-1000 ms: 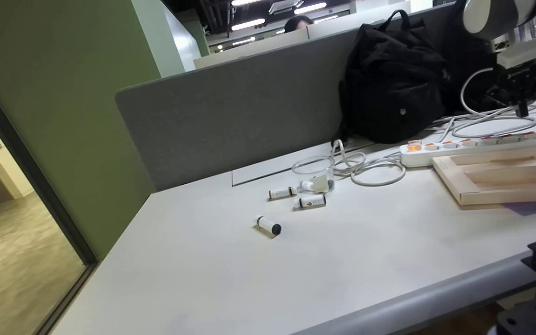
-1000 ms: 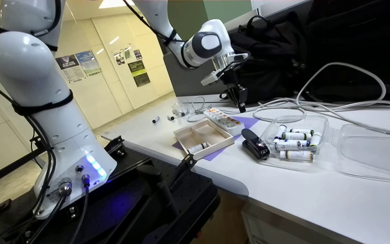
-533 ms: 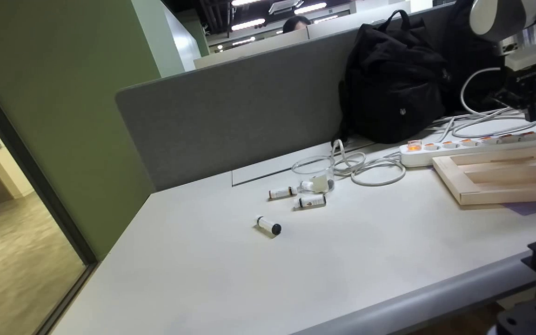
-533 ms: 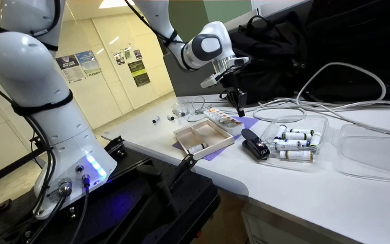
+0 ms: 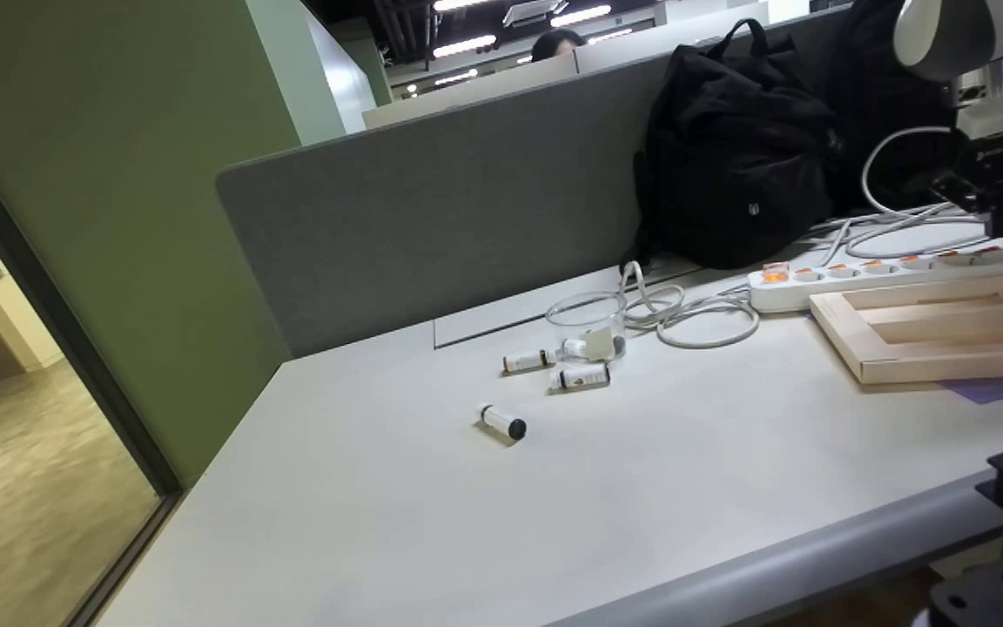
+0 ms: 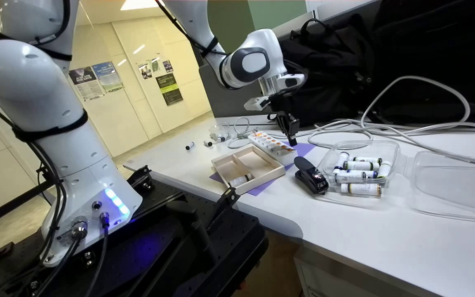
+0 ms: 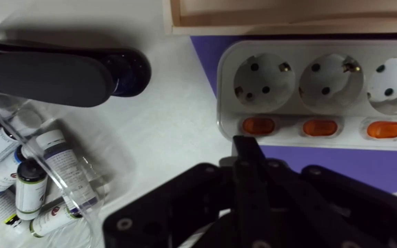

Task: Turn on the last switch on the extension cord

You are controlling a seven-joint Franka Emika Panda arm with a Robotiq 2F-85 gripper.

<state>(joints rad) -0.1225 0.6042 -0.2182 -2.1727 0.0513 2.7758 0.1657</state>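
The extension cord is a white power strip [image 5: 893,280] lying on the desk in both exterior views [image 6: 278,156]. In the wrist view its end [image 7: 289,138] shows a row of sockets with orange switches. The switch at the near end [image 7: 258,126] looks darker than the others. At the far end an orange switch [image 5: 776,273] glows. My gripper [image 7: 245,138] is shut and empty, its fingers together. In both exterior views the gripper [image 5: 997,233] hangs close above the strip's end [image 6: 292,144]. In the wrist view the tip overlaps the strip's edge just below the end switch.
A wooden tray [image 6: 232,186] lies along the strip, over a purple sheet [image 6: 303,147]. A black device [image 7: 50,77] and a clear box [image 6: 394,150] of small bottles stand beside the strip's end. Cables [image 6: 386,131] and a black backpack [image 5: 732,165] lie behind.
My gripper has moved down towards the end of the strip, and slightly rightwards in an exterior view. It has stayed shut. The strip and other objects have not moved.
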